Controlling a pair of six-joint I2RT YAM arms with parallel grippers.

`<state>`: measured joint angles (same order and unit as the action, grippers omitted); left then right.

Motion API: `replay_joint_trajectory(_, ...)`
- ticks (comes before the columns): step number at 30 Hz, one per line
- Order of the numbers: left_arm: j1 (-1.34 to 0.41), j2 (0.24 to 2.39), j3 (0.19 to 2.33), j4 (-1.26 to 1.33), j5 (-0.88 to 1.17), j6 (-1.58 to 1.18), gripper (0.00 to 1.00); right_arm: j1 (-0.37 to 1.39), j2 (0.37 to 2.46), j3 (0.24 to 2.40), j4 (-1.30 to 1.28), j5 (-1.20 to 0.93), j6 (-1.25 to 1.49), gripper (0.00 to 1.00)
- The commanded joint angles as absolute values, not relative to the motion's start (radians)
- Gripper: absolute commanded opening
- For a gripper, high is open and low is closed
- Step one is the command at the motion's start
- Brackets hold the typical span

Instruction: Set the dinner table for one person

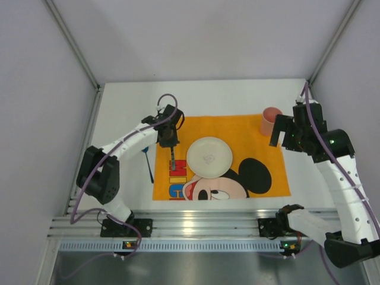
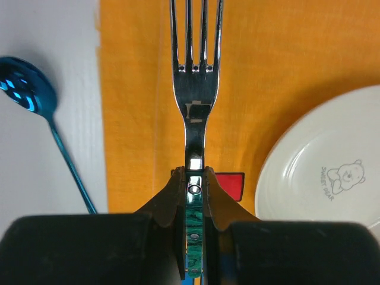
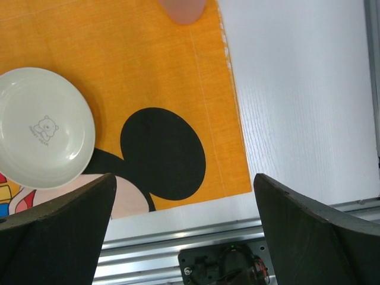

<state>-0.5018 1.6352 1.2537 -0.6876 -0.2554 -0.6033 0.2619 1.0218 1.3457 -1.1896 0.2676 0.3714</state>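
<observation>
The dinner table [image 1: 237,95] is showing bare white strips all round the orange mat [image 1: 237,127], widest beyond its left edge. The plate [image 1: 209,157] is sitting mid-mat, with the pink cup [image 1: 271,120] at the mat's far right corner. The left gripper [image 2: 194,178] is pinching a fork [image 2: 195,95] over the mat's left edge, and the right gripper [image 3: 184,178] is hanging wide open over the right edge.

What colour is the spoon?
The spoon is shiny blue; left wrist view shows it best.

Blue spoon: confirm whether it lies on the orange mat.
No, the blue spoon lies on the bare white dinner table, just outside the left edge of the orange mat.
</observation>
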Motion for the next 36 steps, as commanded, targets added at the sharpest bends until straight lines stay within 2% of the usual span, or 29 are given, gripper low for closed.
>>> replay_joint_trajectory(1,-0.525,1.700,1.220,-0.672,-0.215,-0.675,0.00,0.268,0.980,1.342,-1.152,0.279,0.385,1.00)
replay_joint_trajectory(13,-0.545,1.793,1.170,-0.617,-0.253,-0.614,0.00,0.268,0.905,1.282,-1.195,0.305,0.397,1.00)
replay_joint_trajectory(14,-0.543,1.796,1.172,-0.615,-0.252,-0.604,0.03,0.268,0.904,1.282,-1.196,0.307,0.397,1.00)
replay_joint_trajectory(16,-0.545,1.798,1.178,-0.615,-0.253,-0.585,0.18,0.268,0.907,1.285,-1.200,0.307,0.396,1.00)
replay_joint_trajectory(17,-0.545,1.795,1.189,-0.623,-0.262,-0.581,0.37,0.268,0.908,1.287,-1.200,0.307,0.396,1.00)
replay_joint_trajectory(20,-0.540,1.728,1.204,-0.647,-0.307,-0.575,0.55,0.270,0.913,1.296,-1.204,0.311,0.396,1.00)
replay_joint_trajectory(26,-0.430,1.614,1.137,-0.644,-0.273,-0.572,0.57,0.267,0.917,1.289,-1.201,0.310,0.396,1.00)
replay_joint_trajectory(31,-0.295,1.575,1.049,-0.626,-0.242,-0.535,0.49,0.268,0.922,1.287,-1.197,0.302,0.393,1.00)
replay_joint_trajectory(36,-0.244,1.569,0.988,-0.595,-0.245,-0.512,0.43,0.268,0.931,1.298,-1.200,0.305,0.380,1.00)
